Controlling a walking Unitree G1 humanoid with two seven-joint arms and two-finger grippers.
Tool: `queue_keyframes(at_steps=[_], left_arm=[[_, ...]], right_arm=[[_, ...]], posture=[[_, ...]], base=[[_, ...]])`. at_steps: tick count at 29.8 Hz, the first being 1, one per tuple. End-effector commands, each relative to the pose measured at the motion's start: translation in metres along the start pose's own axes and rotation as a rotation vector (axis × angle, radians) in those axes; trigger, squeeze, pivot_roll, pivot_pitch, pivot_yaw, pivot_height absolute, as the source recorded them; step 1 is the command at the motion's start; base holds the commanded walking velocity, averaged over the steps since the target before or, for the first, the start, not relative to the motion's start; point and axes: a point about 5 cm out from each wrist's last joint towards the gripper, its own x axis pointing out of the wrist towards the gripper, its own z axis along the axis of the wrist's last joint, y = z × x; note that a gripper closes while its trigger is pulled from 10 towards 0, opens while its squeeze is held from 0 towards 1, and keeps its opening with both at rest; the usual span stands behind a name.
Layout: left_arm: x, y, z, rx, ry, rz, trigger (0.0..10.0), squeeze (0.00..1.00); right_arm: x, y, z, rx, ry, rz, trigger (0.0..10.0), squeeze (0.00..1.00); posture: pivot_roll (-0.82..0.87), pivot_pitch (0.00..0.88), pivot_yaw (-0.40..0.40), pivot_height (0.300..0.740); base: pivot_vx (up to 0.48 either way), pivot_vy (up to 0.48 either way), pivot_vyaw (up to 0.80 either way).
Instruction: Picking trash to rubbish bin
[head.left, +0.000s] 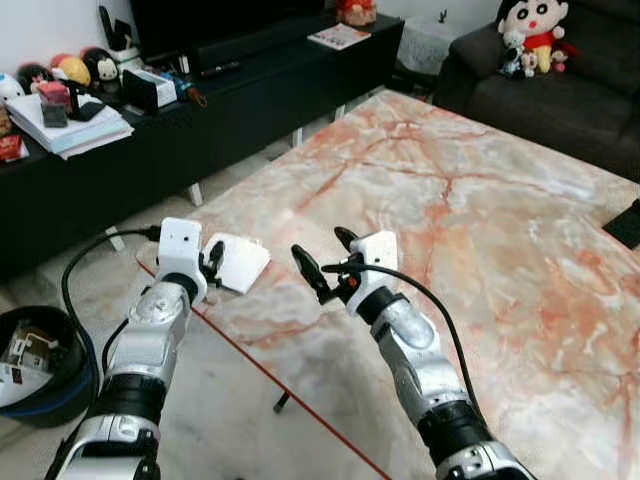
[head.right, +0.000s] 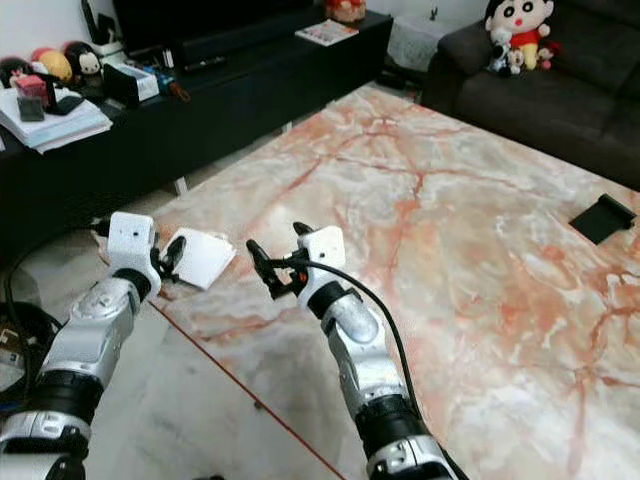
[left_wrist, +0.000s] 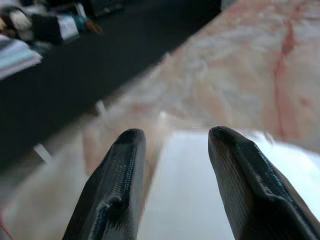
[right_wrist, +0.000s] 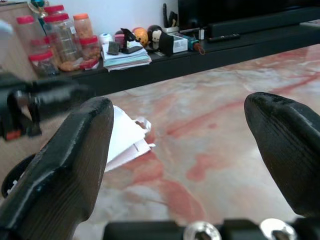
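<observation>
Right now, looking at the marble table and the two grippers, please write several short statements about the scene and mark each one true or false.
1. The white paper lies near the table's corner edge. True.
2. The left gripper is holding the paper in the air. False: the paper lies on the marble table, with the open fingers at its edge.
3. The right gripper is open and holds nothing. True.
4. The rubbish bin stands on the table. False: it stands on the floor, to the robot's left.
5. A stuffed doll sits on the dark sofa. True.
</observation>
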Motion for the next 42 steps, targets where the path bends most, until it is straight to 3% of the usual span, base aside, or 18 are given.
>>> queue_keyframes(at_steps=[1,7,11,21,24,28,36,42], left_arm=[[0.002,-0.002,0.000,0.028,0.003,0.008,10.0,0.00],[0.005,-0.003,-0.009,0.018,0.069,-0.001,10.0,0.00],[0.004,-0.003,-0.017,0.057,0.105,0.001,10.0,0.00],[-0.007,-0.043,-0.031,0.055,0.134,-0.202,10.0,0.00],[-0.009,-0.046,-0.032,0.047,0.134,-0.219,10.0,0.00],[-0.022,-0.065,-0.034,-0.002,0.128,-0.298,10.0,0.00],[-0.030,-0.087,-0.027,-0.043,0.100,-0.373,10.0,0.00],[-0.030,-0.084,-0.010,-0.001,0.032,-0.339,10.0,0.00]], right_arm=[[-0.001,0.000,0.003,0.004,-0.013,0.000,10.0,0.00],[0.000,0.000,0.004,0.003,-0.015,-0.003,10.0,0.00],[-0.001,0.000,0.004,0.002,-0.012,-0.006,10.0,0.00],[0.000,0.000,0.003,0.000,-0.008,-0.002,10.0,0.00],[0.000,0.000,0.003,0.000,-0.008,-0.002,10.0,0.00],[-0.001,0.002,0.001,0.001,-0.003,0.001,10.0,0.00],[0.000,0.003,0.000,0.003,0.000,0.006,10.0,0.00],[0.002,0.002,0.002,0.002,-0.005,0.002,10.0,0.00]], posture=[[0.02,0.098,-0.092,0.740],[0.01,0.096,-0.086,0.740],[0.01,0.092,-0.082,0.740],[0.01,0.077,-0.073,0.740],[0.01,0.077,-0.073,0.740],[0.02,0.071,-0.072,0.740],[0.02,0.064,-0.070,0.740],[0.03,0.069,-0.071,0.740]], base=[[0.000,0.000,0.00],[0.000,0.000,0.00],[0.000,0.000,0.00],[0.000,0.000,0.00],[0.000,0.000,0.00],[0.000,0.000,0.00],[0.000,0.000,0.00],[0.000,0.000,0.00]])
